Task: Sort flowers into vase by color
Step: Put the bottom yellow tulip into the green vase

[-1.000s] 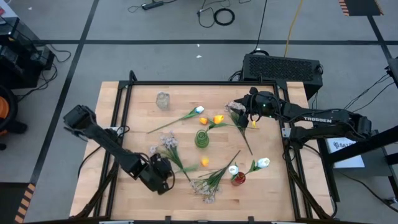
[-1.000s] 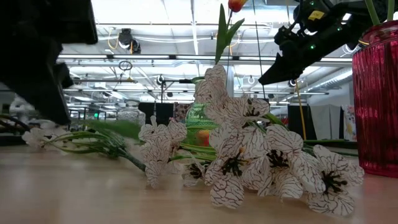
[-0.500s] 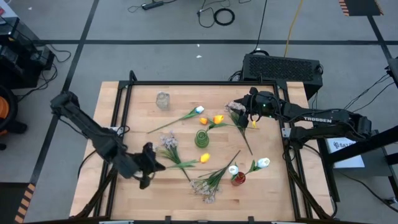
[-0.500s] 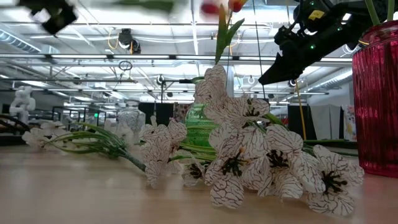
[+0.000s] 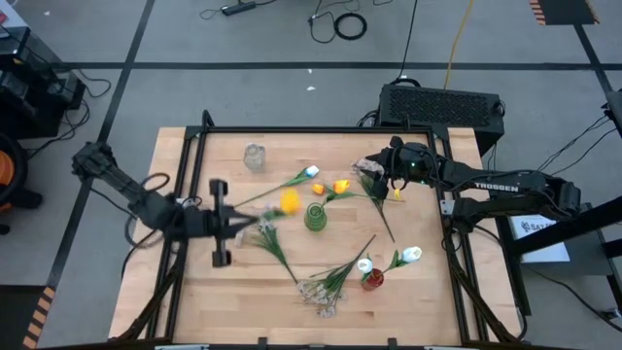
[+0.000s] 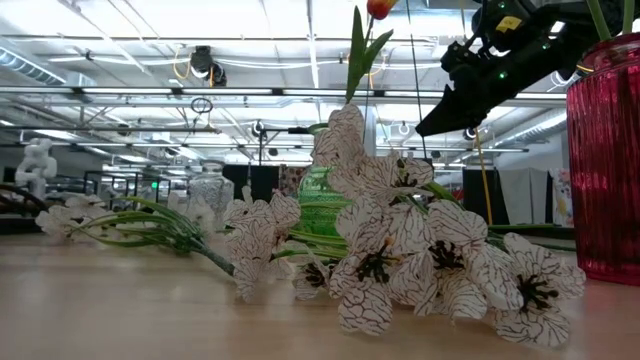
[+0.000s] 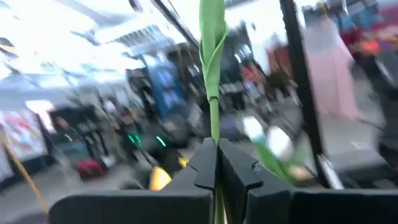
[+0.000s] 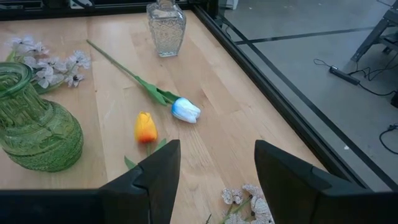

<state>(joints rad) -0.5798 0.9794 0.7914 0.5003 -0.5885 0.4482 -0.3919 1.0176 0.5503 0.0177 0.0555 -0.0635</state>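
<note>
Since the earlier frame the left tool [image 5: 236,220] has swung up off the surface [image 5: 194,301], clamped on the stem of an orange-yellow tulip [image 5: 289,201] now carried above it. Transport step in hand; next move likely needs the stem lowered upright into the green vase [image 5: 316,216]. Right tool [image 8: 211,163] hangs unclenched, holding nothing, over the far side.

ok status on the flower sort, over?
Left claw shut on a tulip stem, lifted over the table's left side. Right claw open, hovering at the far right. Green vase mid-table with an orange flower in it; other flowers lie around it.
</note>
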